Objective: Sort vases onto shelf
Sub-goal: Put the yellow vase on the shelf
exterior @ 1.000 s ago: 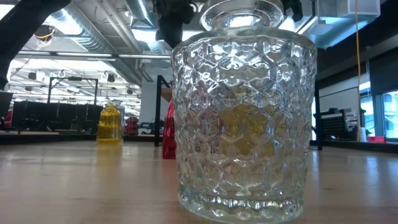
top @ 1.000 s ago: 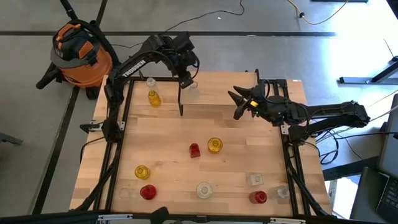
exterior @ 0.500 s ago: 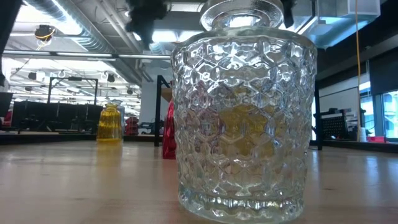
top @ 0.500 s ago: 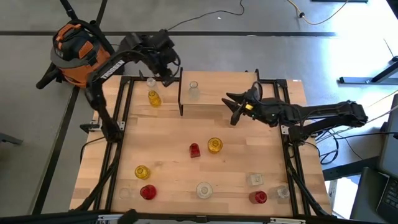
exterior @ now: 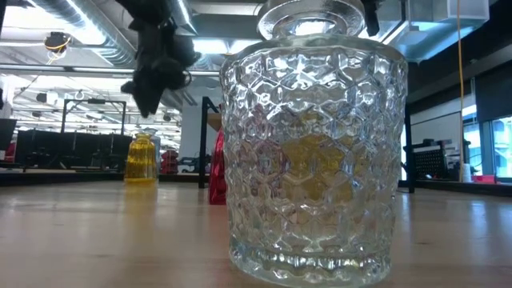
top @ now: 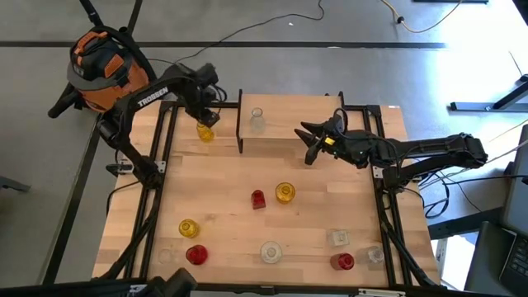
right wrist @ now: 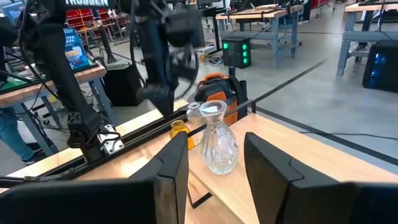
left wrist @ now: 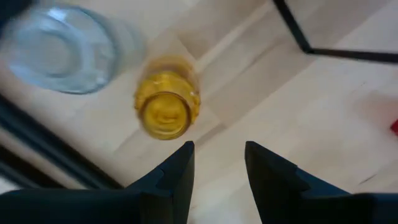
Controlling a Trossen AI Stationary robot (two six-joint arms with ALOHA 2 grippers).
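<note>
Claw of the left arm [top: 205, 114], marked "TROSSEN", hovers with fingers parted and empty over an upright yellow glass vase [top: 205, 130] beside the counter's [top: 223, 181] rear-left edge. Right claw [top: 311, 142], parted, empty, faces a clear upright glass vase [top: 256, 120] on the small light-wood shelf [top: 289, 124]; its wrist view shows that vase's narrow neck.

"TROSSEN" in white letters on left arm [top: 153, 93]; nothing else legible.

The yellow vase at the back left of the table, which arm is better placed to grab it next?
Probably the left: the left gripper hovers open, almost over the yellow vase. The right gripper is above the shelf.
</note>
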